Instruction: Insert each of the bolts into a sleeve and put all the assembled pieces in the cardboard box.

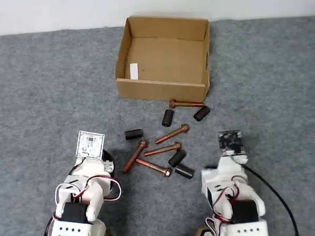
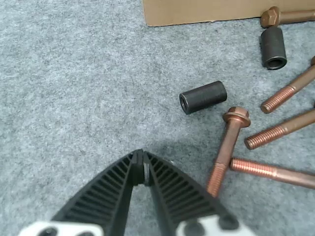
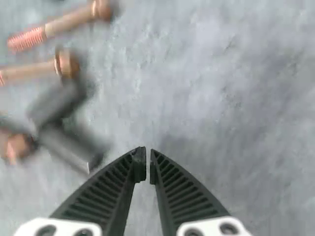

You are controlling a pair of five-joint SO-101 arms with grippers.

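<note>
No writing could be read.
A small white label (image 1: pixel 133 71) was on the inside floor of the cardboard box (image 1: pixel 161 89), and whatever was printed on it was too small to make out.

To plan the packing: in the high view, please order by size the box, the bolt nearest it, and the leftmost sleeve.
1. box
2. bolt
3. sleeve, clearly shorter than the bolt
</note>
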